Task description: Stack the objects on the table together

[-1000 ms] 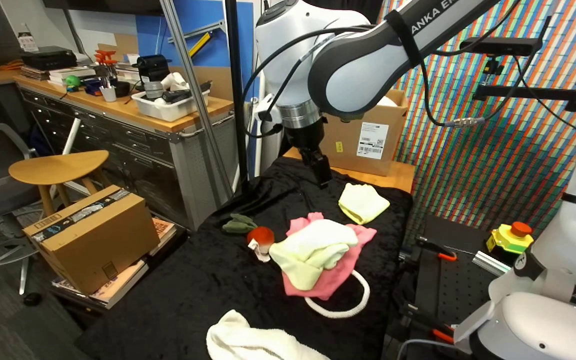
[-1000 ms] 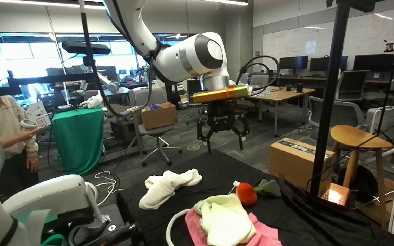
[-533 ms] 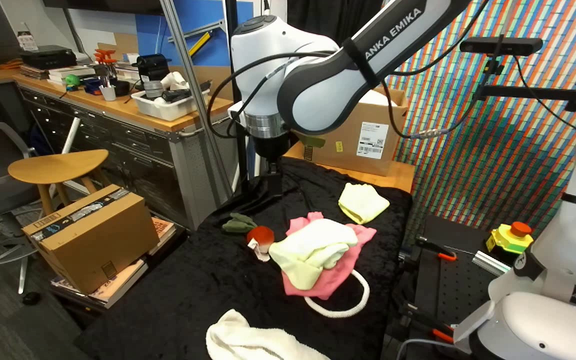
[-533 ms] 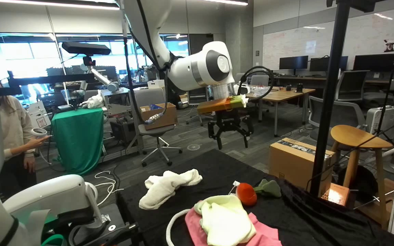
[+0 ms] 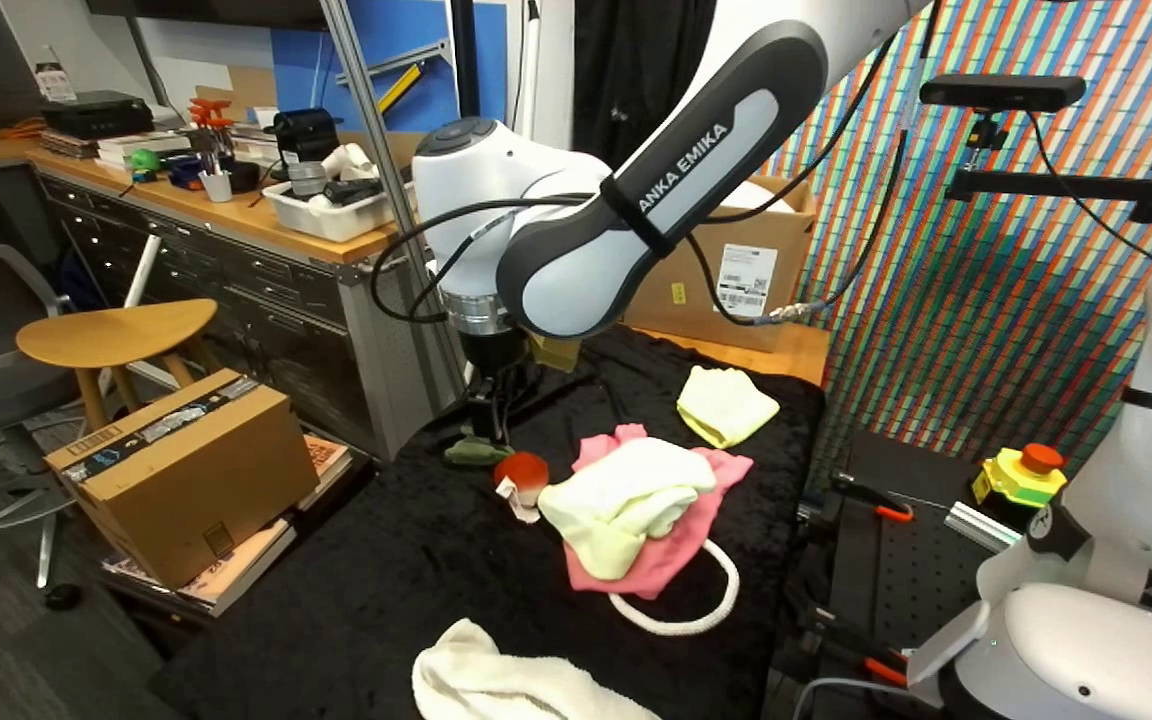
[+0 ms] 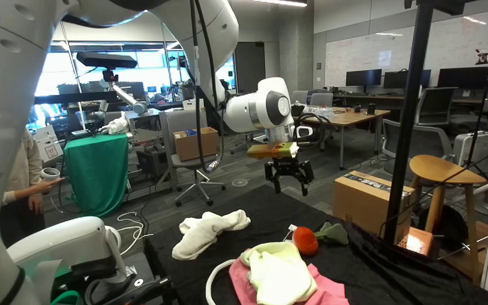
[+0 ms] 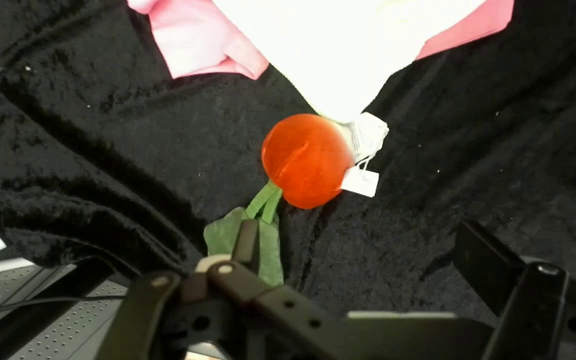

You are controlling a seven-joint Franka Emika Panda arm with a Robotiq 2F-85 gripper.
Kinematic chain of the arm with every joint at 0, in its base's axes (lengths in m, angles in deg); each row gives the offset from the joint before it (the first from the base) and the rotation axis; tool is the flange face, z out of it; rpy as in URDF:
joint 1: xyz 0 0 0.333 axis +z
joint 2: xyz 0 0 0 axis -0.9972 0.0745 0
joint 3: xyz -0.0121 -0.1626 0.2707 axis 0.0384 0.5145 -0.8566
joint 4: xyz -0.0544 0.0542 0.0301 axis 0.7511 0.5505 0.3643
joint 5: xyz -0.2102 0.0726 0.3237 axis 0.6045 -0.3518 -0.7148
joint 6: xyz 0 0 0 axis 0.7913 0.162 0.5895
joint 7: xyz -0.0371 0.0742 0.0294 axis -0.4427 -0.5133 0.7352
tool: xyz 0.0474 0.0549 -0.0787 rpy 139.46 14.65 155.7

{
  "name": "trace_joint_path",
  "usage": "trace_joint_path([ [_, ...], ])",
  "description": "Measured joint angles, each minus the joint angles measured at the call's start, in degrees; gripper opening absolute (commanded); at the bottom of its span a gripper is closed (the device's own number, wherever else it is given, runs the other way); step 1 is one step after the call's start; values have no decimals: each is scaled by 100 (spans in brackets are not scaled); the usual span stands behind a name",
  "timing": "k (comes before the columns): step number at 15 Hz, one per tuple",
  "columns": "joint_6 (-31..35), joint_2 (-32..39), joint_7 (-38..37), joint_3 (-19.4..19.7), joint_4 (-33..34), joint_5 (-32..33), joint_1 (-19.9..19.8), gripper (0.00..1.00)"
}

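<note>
Left to right in an exterior view, the green leaves (image 5: pixel 474 455) of a plush radish (image 5: pixel 520 470) lie on the black velvet-draped table (image 5: pixel 406 570), partly behind the gripper (image 6: pixel 291 189), which hangs in the air, its 2 fingers (image 7: pixel 246 245) well apart, nothing between them. In the wrist view 1 finger overlaps the leaves; a straight descent might catch only those, letting the radish swing and slip. Being round, it could also roll off soft cloth if released off-centre. A whitish towel (image 5: pixel 521 680) lies well apart in front. Next, a pale yellow rag (image 5: pixel 626 505) sits crumpled on a pink rag (image 5: pixel 676 560); the radish's 2 white tags (image 7: pixel 361 181), close beside it, might snag and pull it askew. A white rope loop (image 5: pixel 681 629) shows from under the pink rag, probably an uneven base. Rightmost, another yellow rag (image 5: pixel 726 405) lies unstacked.
</note>
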Motion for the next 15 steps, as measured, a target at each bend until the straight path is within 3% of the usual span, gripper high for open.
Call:
trace_joint_path([
  [5,12,673,-565,220,411,-3,231,100],
  [15,-192,1719,-795,443,1229,-204,329,100],
])
